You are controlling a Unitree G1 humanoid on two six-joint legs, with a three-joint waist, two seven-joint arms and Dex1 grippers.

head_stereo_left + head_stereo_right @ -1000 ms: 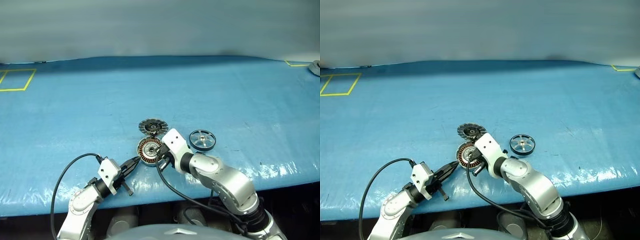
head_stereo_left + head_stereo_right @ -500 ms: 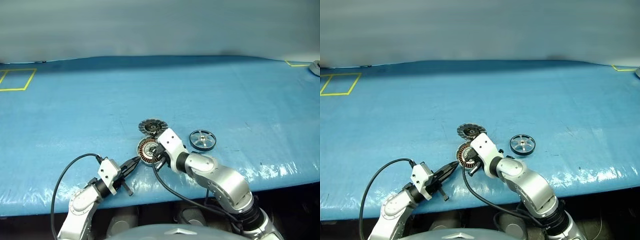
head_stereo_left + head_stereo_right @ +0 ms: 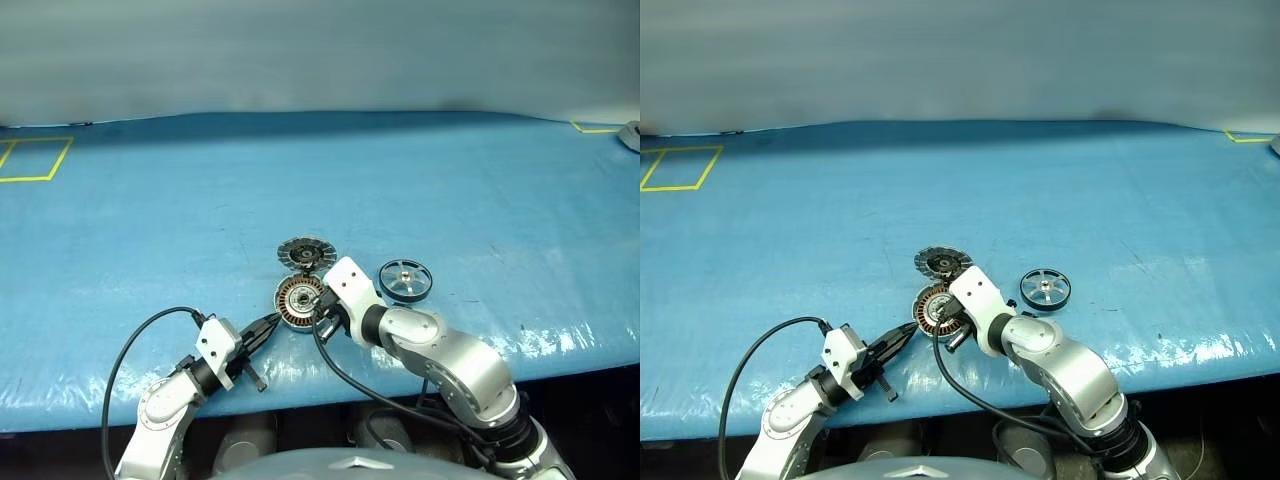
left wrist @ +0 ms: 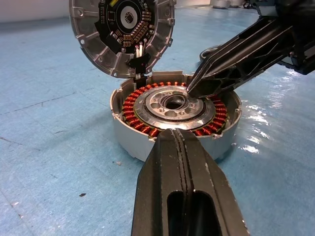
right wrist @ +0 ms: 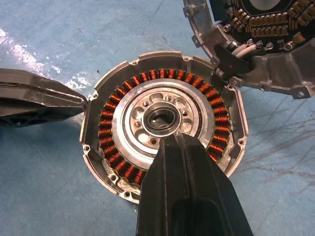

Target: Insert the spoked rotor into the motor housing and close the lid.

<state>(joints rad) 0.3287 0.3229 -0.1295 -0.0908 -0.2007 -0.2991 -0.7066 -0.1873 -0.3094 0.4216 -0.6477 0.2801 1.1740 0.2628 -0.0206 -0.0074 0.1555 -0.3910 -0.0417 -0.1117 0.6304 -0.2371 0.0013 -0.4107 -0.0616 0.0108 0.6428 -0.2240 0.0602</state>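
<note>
The motor housing [image 5: 114, 129], a round silver cup with copper windings, lies open on the blue table near the front edge. Its lid [image 4: 93, 44] leans at the far rim, joined to it by short wires, with the finned inner face showing. The spoked rotor [image 3: 404, 280] lies flat just right of the housing. My left gripper [image 4: 180, 143] is shut and empty, its tip at the housing's near-left rim. My right gripper [image 5: 180, 143] is shut and empty, its tip over the housing's silver inner ring beside the dark centre hole.
The blue table cover [image 3: 450, 190] stretches wide behind the parts. Yellow tape marks a square [image 3: 30, 160] at the far left and a corner [image 3: 590, 127] at the far right. A black cable [image 3: 130, 350] loops from my left wrist over the front edge.
</note>
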